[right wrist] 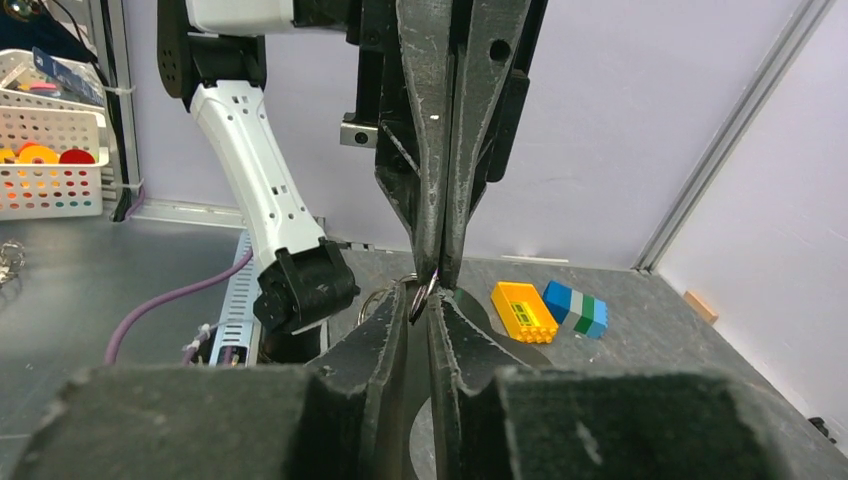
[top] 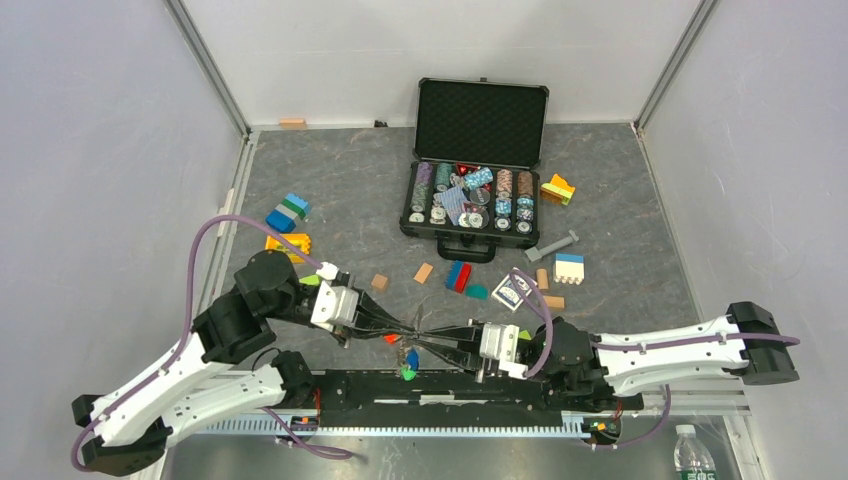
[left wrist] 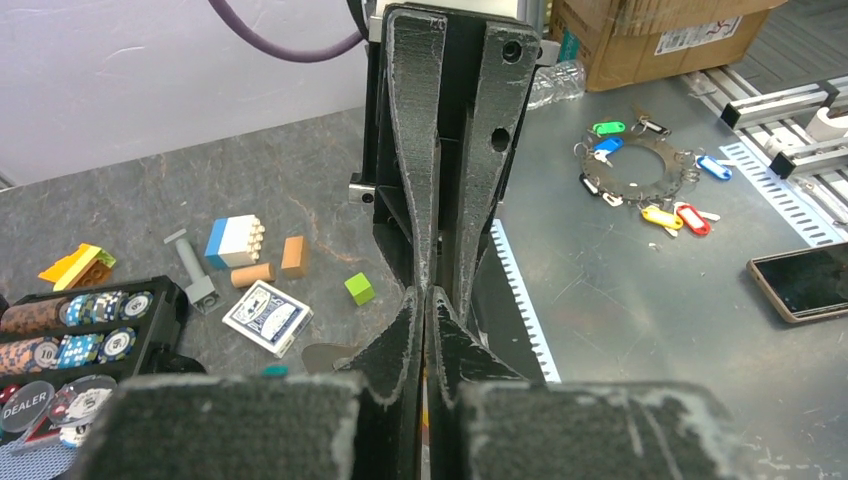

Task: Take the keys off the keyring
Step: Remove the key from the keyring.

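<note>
Grey tabletop [top: 350, 190] is carrying an open poker-chip case [top: 480, 120] at the back, w/ toy blocks [top: 288, 212] lying scattered round it; none of that is mattering for this step. Both arms are reaching in from the sides & meeting tip to tip near the tabletop's front edge, just ahead of the base rail [top: 450, 390].

Left pincer [top: 410, 329] is clamping fully shut, and in the right wrist view it's looking to be pinching the wire of the keyring [right wrist: 427, 287]. Right pincer [top: 436, 342] is standing a crack apart w/ the wire sitting right at its tips; can't tell whether it's gripping anything. Keys [top: 409, 362] are dangling below the meeting point, w/ red, blue & green heads showing.

Step in hand, prob: getting the right side onto a key to work it round the coil. To do it well:
- Left should be holding the ring rigid, no twisting.
- Right should be closing on one key's head, not two at once.
- Right should then be sliding it slowly along the curve, since thin wire is likely to be slipping out of flat pads.
</note>
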Robot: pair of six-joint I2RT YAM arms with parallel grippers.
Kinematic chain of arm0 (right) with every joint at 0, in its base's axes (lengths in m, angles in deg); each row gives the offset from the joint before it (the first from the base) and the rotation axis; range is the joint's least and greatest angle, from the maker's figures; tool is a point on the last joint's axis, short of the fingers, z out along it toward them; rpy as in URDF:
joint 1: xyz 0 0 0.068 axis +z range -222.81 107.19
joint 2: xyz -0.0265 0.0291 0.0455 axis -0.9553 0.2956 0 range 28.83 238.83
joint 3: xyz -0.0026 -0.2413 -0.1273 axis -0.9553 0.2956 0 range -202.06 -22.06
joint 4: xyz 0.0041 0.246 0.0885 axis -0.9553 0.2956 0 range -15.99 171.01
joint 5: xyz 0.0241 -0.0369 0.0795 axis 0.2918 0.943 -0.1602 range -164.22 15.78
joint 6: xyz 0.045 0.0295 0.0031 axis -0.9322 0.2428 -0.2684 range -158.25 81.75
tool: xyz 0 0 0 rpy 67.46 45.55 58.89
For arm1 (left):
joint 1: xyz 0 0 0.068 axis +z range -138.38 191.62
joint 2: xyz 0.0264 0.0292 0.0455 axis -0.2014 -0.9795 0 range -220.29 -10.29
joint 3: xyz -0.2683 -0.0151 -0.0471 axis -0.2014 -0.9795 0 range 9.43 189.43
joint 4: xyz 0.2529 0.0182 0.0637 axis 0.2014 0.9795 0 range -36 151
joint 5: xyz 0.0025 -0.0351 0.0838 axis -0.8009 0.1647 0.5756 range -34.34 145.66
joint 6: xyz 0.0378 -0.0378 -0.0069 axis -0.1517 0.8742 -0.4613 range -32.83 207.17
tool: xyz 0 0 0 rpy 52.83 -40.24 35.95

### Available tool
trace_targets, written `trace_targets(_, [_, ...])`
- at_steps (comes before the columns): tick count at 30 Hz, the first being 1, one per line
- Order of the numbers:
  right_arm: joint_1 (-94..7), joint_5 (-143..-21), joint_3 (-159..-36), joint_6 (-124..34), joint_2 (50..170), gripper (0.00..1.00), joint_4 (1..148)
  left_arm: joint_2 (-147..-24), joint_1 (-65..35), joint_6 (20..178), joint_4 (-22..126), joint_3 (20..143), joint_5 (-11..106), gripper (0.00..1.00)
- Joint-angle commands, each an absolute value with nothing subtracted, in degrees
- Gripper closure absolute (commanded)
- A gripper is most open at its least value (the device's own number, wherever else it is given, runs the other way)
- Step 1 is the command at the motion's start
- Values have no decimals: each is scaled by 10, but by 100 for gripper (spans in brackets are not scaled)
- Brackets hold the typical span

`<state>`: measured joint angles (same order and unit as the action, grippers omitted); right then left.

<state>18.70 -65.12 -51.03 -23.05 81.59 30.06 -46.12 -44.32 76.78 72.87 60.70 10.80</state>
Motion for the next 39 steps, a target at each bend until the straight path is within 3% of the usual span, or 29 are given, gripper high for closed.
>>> trace_targets(1, [186,-631,-566,-217,804,81,317,-474,-443,733,783,639,106,98])
trace_targets(13, [186,-604,-607,-242,818,82,395,-498,-444,696,845,674,104,98])
trace_targets(18, [186,-582,-628,-259,826,75,422,-500,-444,685,866,682,105,98])
trace_targets(24, [186,-560,-653,-276,835,74,456,-508,-443,671,889,691,103,98])
trace_targets(39, [186,-508,-652,-328,826,73,449,-521,-444,642,939,711,96,98])
